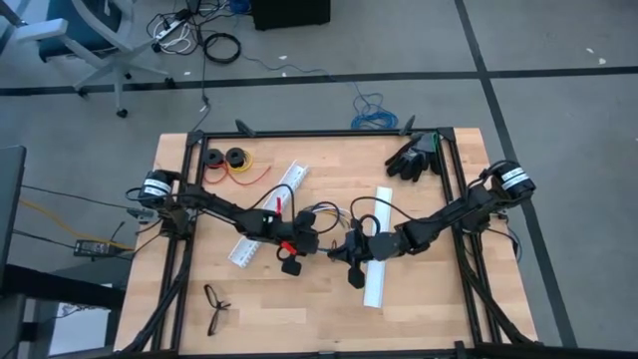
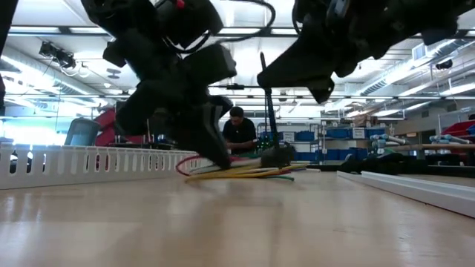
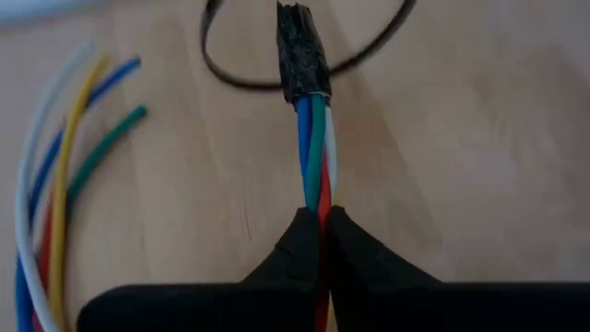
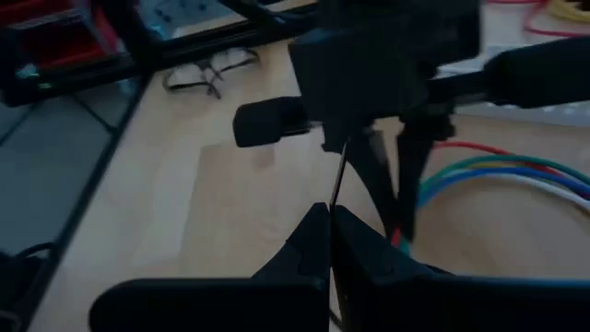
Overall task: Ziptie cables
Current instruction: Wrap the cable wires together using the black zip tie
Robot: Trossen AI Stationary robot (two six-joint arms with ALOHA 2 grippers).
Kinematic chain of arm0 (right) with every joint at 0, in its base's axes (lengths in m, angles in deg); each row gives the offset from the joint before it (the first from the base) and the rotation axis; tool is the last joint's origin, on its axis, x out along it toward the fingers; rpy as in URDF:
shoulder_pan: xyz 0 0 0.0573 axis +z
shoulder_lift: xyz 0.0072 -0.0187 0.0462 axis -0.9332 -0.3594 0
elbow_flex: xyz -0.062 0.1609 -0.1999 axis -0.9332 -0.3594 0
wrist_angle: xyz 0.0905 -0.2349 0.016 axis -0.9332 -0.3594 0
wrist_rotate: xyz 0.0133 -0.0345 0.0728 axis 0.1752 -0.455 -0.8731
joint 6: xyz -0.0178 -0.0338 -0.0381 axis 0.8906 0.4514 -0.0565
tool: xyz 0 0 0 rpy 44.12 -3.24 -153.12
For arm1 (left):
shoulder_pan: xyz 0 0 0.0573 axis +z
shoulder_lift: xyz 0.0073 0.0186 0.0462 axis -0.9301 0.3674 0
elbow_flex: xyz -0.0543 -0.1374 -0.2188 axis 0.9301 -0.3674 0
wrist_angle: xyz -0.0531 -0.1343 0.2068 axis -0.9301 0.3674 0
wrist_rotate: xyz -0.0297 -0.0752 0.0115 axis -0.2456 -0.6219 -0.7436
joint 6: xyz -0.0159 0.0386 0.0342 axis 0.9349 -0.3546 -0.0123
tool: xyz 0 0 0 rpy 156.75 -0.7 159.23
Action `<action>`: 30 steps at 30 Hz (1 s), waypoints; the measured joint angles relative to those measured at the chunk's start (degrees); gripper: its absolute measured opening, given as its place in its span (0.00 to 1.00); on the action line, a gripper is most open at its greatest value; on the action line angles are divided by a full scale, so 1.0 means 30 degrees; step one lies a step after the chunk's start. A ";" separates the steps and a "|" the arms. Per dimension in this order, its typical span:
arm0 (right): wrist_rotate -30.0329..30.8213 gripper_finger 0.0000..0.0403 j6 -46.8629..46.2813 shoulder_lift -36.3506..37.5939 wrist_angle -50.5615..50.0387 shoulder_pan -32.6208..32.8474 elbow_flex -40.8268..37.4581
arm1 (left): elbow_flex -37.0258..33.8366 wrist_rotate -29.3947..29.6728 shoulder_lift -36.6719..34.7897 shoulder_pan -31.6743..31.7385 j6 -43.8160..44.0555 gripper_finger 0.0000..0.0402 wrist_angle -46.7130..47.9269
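The cables (image 3: pixel 315 138) are a bundle of blue, green, white and red wires ending in a wrap of black tape (image 3: pixel 300 55). Their loose ends (image 3: pixel 55 184) curve back over the wooden table. My left gripper (image 3: pixel 323 217) is shut on the bundle at the table's middle (image 1: pixel 317 239). In the low view the wires (image 2: pixel 237 172) lie on the table under it. The ziptie (image 2: pixel 264 96) is a thin black strip standing nearly upright by the tape. My right gripper (image 4: pixel 329 212) is shut on it and faces the left gripper from the right (image 1: pixel 337 249). My left gripper pinches the wires (image 3: pixel 318 189) between its two fingers, a short way behind the black tape. The fingers slant down from the table's left and lie along the wires. The taped end sticks out ahead of the fingertips; the rest of the bundle trails on the table. My right gripper pinches the ziptie (image 4: pixel 335 189) between its two fingertips, coming from the table's right and slanting a little downward. The strip crosses the fingers and stands nearly upright. Its lower end (image 2: pixel 274 142) reaches down beside the tape; whether it touches the table I cannot tell.
A white slotted rail lies left and a smooth white strip right of the grippers. Black spools with red and yellow wire (image 1: pixel 227 160) sit far left, a black glove (image 1: pixel 414 155) far right, glasses (image 1: pixel 214 304) near left. A person (image 2: pixel 239 130) sits beyond the table.
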 joint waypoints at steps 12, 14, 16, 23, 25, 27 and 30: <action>-0.1887 0.00 -0.0104 0.0000 0.0469 -0.0661 0.0000 | 0.0028 -0.0388 -0.0029 -0.0086 0.0389 0.13 -0.3549; -0.1887 0.00 -0.0107 0.0000 0.0474 -0.0654 0.0000 | 0.0028 -0.0389 -0.0029 -0.0086 0.0948 0.17 -0.3597; -0.1948 0.00 -0.0109 0.0000 0.0466 -0.0654 0.0000 | 0.0028 -0.0391 -0.0029 -0.0093 0.1440 0.21 -0.3525; -0.2013 0.00 -0.0110 0.0000 0.0318 -0.0654 0.0000 | 0.0028 -0.0832 -0.0044 -0.0108 0.1609 0.32 -0.3343; -0.2012 0.00 -0.0125 0.0000 0.0313 -0.0654 0.0000 | 0.0028 -0.0870 -0.0044 -0.0108 0.1616 0.33 -0.3235; -0.2011 0.00 -0.0125 0.0000 0.0313 -0.0654 0.0000 | 0.0028 -0.0898 -0.0044 -0.0108 0.1772 0.33 -0.2923; -0.2011 0.00 -0.0132 0.0000 0.0301 -0.0654 0.0000 | 0.0028 -0.0898 -0.0044 -0.0108 0.2545 0.33 -0.2266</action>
